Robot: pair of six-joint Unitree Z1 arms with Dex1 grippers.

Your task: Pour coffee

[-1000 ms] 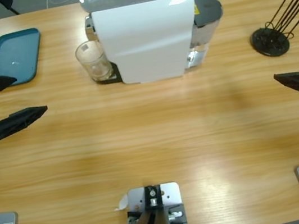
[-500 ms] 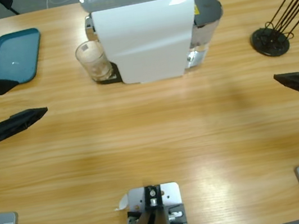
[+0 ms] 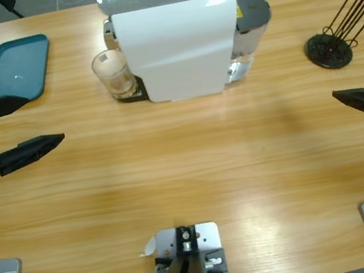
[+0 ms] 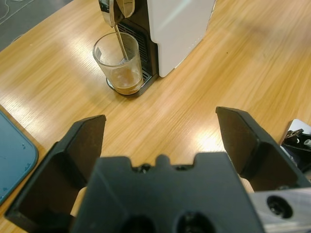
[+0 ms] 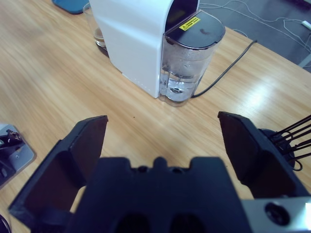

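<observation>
A white coffee machine [image 3: 174,41] stands at the table's far middle, and its clear water tank [image 5: 188,60] has a dark lid. Under the spout sits a clear glass [image 3: 115,74] on the black drip tray. In the left wrist view a thin brown stream runs into the glass [image 4: 119,60], where a shallow layer of coffee [image 4: 128,88] lies at the bottom. My left gripper [image 3: 44,118] is open at the table's left side, well short of the glass. My right gripper [image 3: 351,68] is open at the right side, and both hold nothing.
A teal tray [image 3: 15,69] lies at the far left, just beyond the left gripper. A black wire rack [image 3: 331,47] stands at the far right, close to the right gripper. A dark power cable [image 5: 228,63] runs off behind the machine.
My left gripper has shifted slightly toward the table's middle and a little nearer the front edge. The right gripper, glass and machine have not moved.
</observation>
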